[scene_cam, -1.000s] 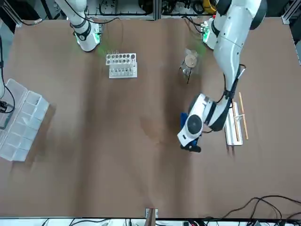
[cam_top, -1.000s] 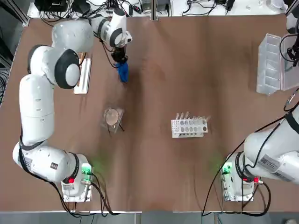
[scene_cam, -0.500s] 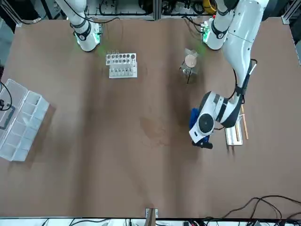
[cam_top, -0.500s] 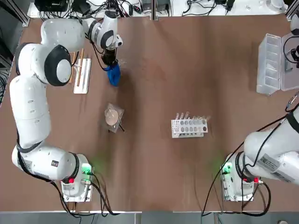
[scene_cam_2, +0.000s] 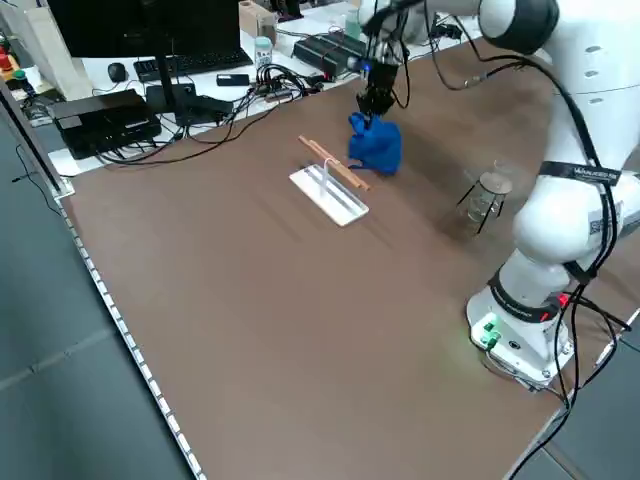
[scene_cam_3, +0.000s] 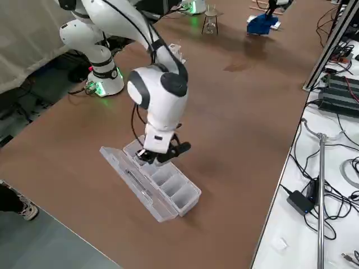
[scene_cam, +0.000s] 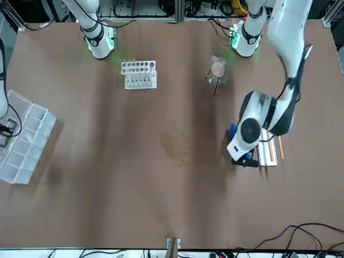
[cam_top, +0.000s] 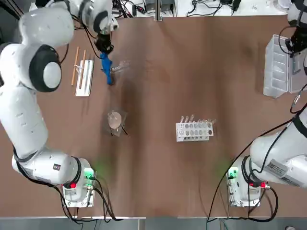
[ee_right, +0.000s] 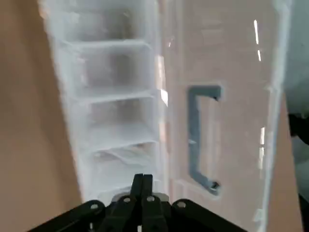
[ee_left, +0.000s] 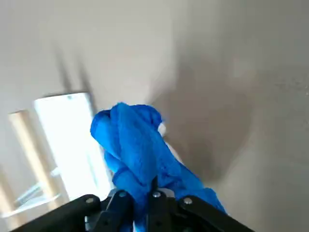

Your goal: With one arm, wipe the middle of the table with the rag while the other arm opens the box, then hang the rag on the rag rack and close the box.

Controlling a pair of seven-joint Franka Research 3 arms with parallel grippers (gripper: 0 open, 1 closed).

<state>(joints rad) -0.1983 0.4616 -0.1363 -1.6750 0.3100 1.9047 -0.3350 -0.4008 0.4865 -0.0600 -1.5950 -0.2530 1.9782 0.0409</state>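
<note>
Brown matte tabletop (cam_top: 158, 167), messy cables (cam_top: 213, 8) beyond; left gripper (ee_left: 141, 191) clamping blue cloth rag (ee_left: 133, 145) at 11 o'clock, right gripper (ee_right: 144, 180) shut over open translucent plastic box (ee_right: 118, 111), 2 o'clock.

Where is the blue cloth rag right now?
The soft blue cloth rag is clamped in the left gripper, beside the white rack with two wooden rods in the top view.

Top and front views bright, evenly lit; soft dark streaks and pale sheen on matte table (cam_top: 158, 167). Green glow at arm bases. Left wrist view: white plate (ee_left: 72, 145) blown out, shadows soft-edged, background hazy. Right wrist view: small sharp glints on clear lid (ee_right: 231, 121), compartments (ee_right: 111, 87) blurred.
</note>
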